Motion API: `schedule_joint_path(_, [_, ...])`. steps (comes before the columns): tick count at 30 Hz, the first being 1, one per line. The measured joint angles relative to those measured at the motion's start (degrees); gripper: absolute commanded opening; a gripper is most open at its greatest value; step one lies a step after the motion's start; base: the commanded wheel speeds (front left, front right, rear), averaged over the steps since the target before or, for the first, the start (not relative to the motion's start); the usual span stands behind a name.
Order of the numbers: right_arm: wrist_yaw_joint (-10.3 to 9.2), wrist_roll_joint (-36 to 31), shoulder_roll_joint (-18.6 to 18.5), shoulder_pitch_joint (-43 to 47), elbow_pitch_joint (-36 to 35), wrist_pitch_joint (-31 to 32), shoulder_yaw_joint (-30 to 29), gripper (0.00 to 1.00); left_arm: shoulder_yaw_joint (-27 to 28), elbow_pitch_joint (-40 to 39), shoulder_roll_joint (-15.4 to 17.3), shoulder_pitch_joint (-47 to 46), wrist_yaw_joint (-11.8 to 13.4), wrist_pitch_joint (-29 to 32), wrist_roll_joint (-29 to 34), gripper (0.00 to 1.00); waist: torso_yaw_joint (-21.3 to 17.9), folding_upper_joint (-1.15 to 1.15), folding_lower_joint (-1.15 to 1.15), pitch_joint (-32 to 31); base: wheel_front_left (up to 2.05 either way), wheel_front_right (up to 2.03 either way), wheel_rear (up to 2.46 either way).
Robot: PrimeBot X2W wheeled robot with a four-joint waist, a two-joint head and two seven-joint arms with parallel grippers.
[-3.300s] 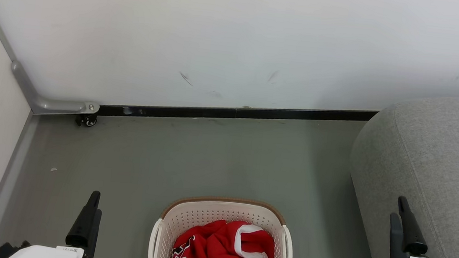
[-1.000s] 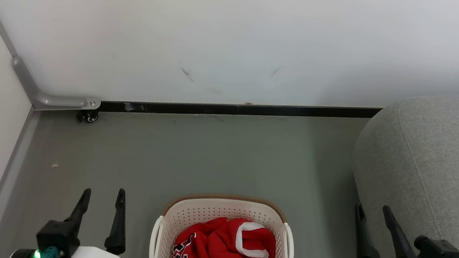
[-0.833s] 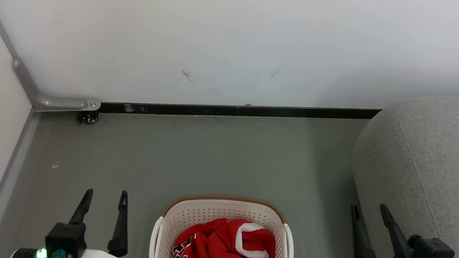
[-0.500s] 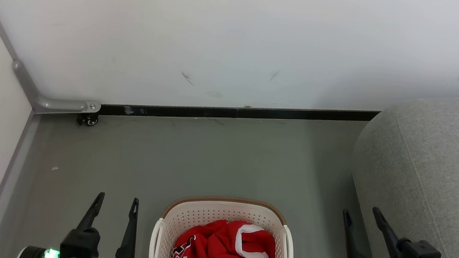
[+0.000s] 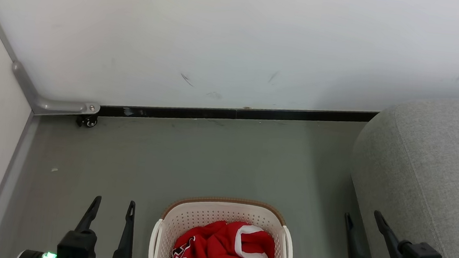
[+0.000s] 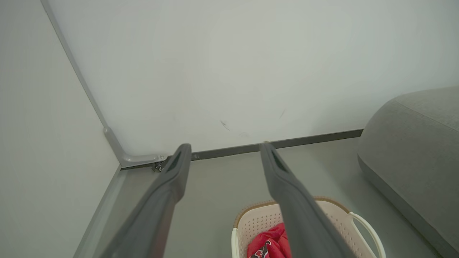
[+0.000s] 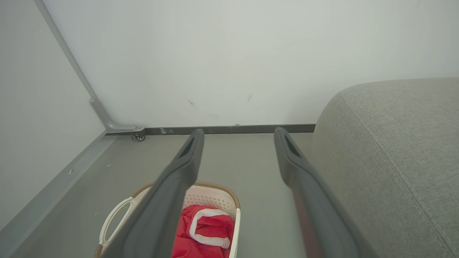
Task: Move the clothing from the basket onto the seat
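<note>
My left gripper (image 5: 114, 201) and right gripper (image 5: 362, 215) stand spread wide and empty at the lower corners, the clothing (image 5: 222, 250) lies heaped in the basket (image 5: 222, 201) at bottom centre, and a shallow pinch risks snagging the perforated wall or dropping a fold short of the seat (image 5: 432, 165) at right.

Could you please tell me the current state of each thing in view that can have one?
clothing: bunched up inside the basket, not gripped.
basket: upright on the floor, holding the clothing.
seat: no garment on the part that shows.
left gripper: open, holding nothing, left of the basket.
right gripper: open, holding nothing, between the basket and the seat.
</note>
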Motion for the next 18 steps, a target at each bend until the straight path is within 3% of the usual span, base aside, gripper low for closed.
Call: schedule_joint_path(18, [-0.01, 1.62, 0.02, -0.28, 0.20, 0.00, 0.41, 1.00, 0.86, -0.02, -0.18, 0.00, 0.00, 0.00, -0.12, 1.00, -0.03, 0.00, 0.00, 0.47, 0.00, 0.00, 0.00])
